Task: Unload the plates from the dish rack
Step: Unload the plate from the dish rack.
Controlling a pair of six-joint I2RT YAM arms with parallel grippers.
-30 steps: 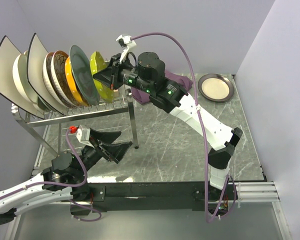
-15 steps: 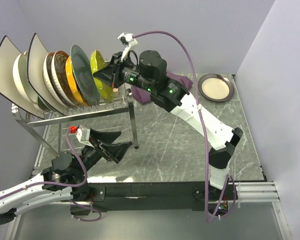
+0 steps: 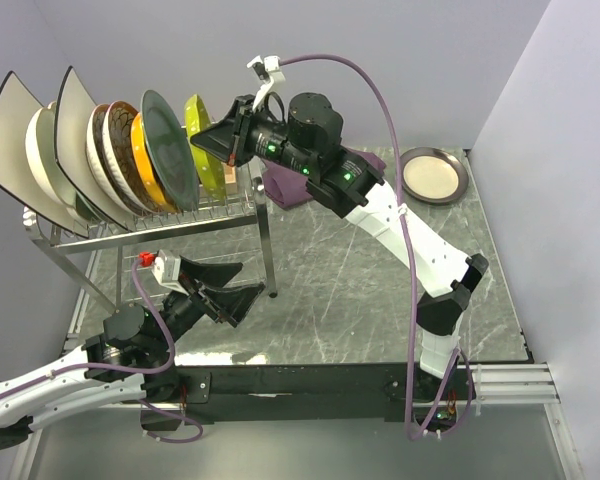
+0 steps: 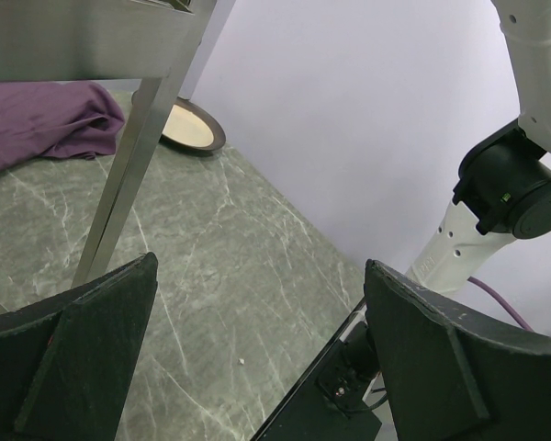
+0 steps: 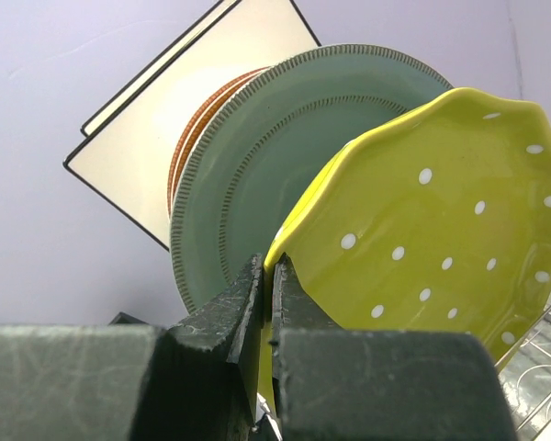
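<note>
Your right pincer is clenched on the rim of the one lime-yellow dotted plate, which stands upright at the near end of the row on the dish rack. Seven more stand there: two white square plates, one cream, two brown-patterned, one orange and one teal-green plate. Your left pincer hangs released, low over the desk, where one round plate lies.

Shows white dots on lime-yellow plate, dark-ticked rim on teal-green plate, black edging on white square plates.
</note>
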